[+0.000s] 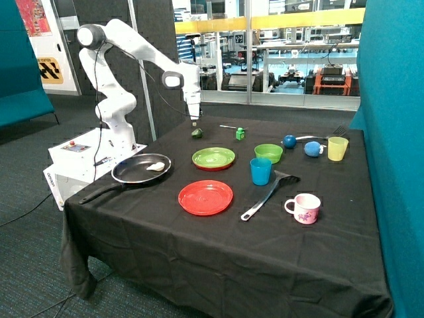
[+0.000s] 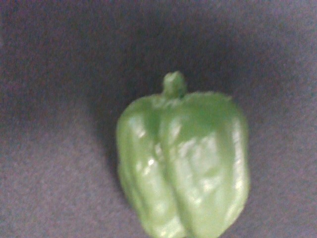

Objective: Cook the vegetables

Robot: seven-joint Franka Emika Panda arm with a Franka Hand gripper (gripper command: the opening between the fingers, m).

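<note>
A dark green toy pepper (image 1: pixel 197 133) lies on the black tablecloth near the table's far edge. It fills the wrist view (image 2: pixel 183 163), stem pointing away. My gripper (image 1: pixel 194 121) hangs just above it, apart from it. The whitish cream vegetable piece (image 1: pixel 156 167) lies inside the black frying pan (image 1: pixel 129 173) at the table's corner near the robot base.
A green plate (image 1: pixel 213 158) and a red plate (image 1: pixel 205 197) lie mid-table. A bright green cube (image 1: pixel 240 134), green bowl (image 1: pixel 268 153), blue cup (image 1: pixel 260 171), spatula (image 1: pixel 268 194), pink mug (image 1: pixel 305 209), yellow cup (image 1: pixel 337 148) and blue balls (image 1: pixel 289 141) stand beyond.
</note>
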